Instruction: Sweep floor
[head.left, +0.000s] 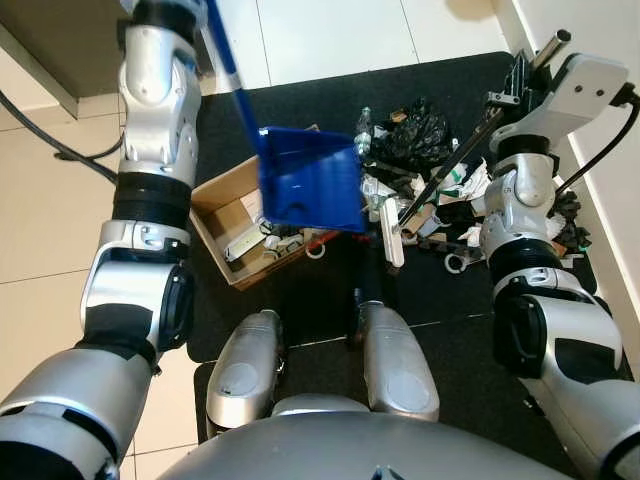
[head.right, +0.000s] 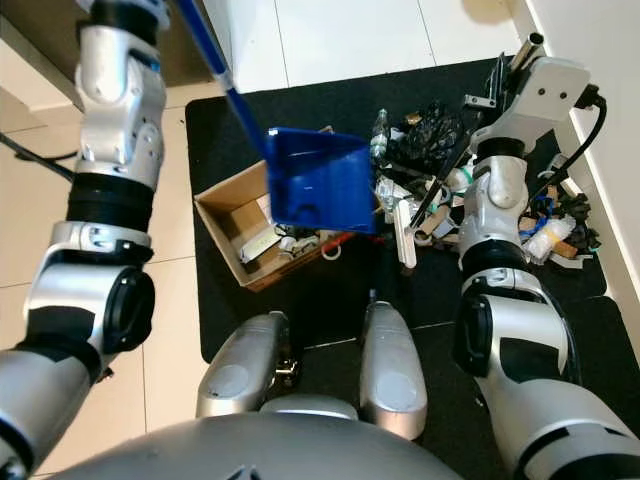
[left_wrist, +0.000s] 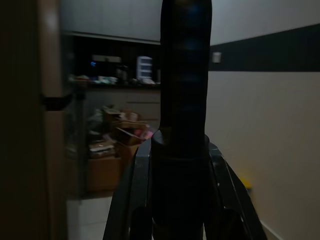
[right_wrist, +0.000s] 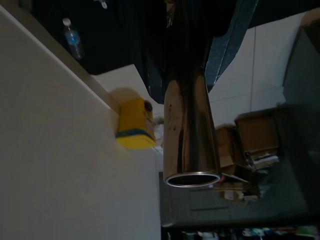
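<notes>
Overhead, the left pincer (left_wrist: 180, 200) pinches the blue dustpan (head.left: 310, 180) handle above the cardboard box (head.left: 225, 215); the right pincer (right_wrist: 192, 30) clamps the broom (head.left: 392, 232) pole.

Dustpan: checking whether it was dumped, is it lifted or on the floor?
Lifted: the blue dustpan hangs by its handle above the cardboard box.

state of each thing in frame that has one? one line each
blue dustpan: lifted, tilted over the box, handle in the left claw
cardboard box: open, scraps inside
broom: slanted, head down in the litter, handle in the right claw
litter pile: heaped on the black mat, not yet cleared
</notes>
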